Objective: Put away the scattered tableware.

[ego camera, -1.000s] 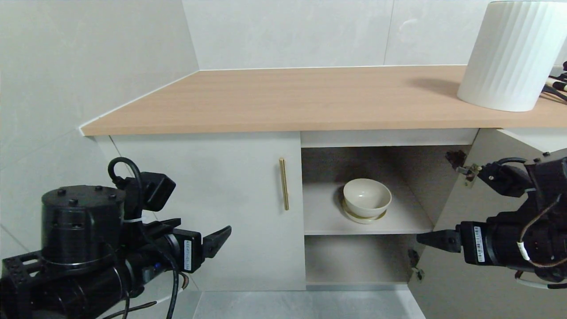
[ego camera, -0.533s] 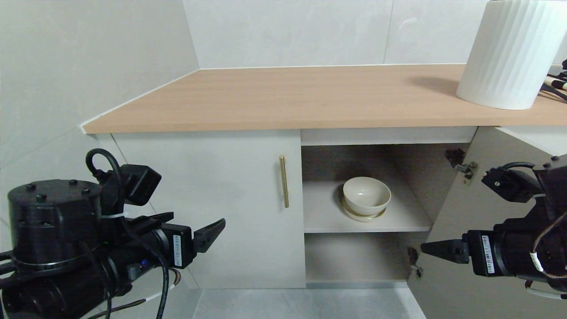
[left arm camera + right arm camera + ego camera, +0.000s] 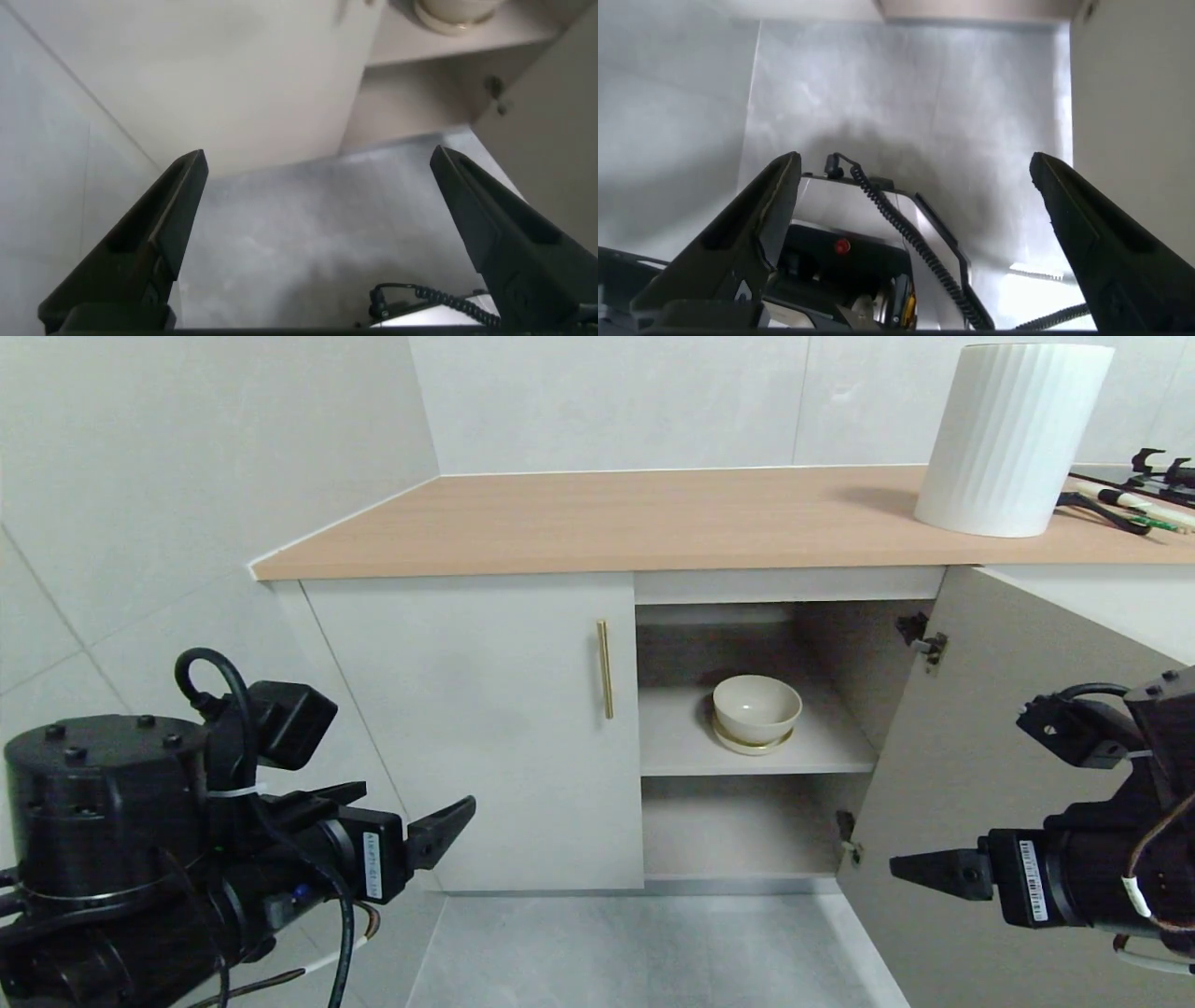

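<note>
Cream bowl [image 3: 756, 707] sat on its saucer [image 3: 752, 745] on upper shelf [image 3: 677, 747] of cabinet [image 3: 485, 728] w/ R door [image 3: 952, 709] open, prob. stowed already, so L gripper [image 3: 316, 159] & R gripper [image 3: 913, 161] hung low out front, jaws apart, empty.

No text can be read. A white sticker [image 3: 372, 877] on the left gripper [image 3: 318, 159], at seven o'clock in the head view, and a second sticker [image 3: 1034, 894] on the right gripper [image 3: 915, 161], at four o'clock, carry print too small to make out.

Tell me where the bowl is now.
In the head view, centre-right, the bowl sits on a saucer on the upper shelf, right of the gold handle.
</note>
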Tool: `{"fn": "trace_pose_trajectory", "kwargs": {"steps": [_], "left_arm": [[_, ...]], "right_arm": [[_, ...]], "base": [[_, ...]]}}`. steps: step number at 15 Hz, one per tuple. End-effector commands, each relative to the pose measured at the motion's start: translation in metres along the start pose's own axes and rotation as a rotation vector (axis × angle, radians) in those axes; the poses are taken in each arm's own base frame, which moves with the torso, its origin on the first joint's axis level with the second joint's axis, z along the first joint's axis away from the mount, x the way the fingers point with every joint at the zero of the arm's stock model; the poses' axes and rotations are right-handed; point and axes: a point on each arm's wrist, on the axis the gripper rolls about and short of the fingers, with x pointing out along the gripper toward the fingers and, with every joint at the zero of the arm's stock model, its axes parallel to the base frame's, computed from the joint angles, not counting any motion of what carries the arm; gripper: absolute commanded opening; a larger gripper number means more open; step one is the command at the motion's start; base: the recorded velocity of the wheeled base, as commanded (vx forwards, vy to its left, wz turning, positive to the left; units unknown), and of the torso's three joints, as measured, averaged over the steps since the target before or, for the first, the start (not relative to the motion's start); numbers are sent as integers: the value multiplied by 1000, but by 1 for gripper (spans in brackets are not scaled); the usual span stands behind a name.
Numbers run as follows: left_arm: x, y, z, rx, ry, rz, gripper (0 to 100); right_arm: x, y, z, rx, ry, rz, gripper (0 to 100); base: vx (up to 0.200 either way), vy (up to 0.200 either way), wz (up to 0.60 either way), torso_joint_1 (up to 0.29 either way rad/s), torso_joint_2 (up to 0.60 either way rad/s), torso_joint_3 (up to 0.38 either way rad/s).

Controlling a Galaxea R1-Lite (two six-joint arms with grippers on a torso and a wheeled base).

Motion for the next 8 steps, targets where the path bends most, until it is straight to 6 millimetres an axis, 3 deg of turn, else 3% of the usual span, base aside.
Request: {"fn": "trace_pose_trajectory", "kwargs": {"steps": [1, 7, 8], "left_arm": [[1, 0, -1, 1, 6, 2, 100], [2, 0, -2, 3, 11, 1, 100], [2, 0, -2, 2, 12, 2, 100]], "right_arm": [[1, 0, 0, -6, 4, -1, 100], [1, 2, -1, -14, 7, 4, 100], [1, 2, -2, -15, 10, 2, 100]], "base": [[-200, 0, 0, -2, 7, 2], [-200, 0, 0, 1, 3, 2], [0, 0, 0, 0, 0, 0]]}}
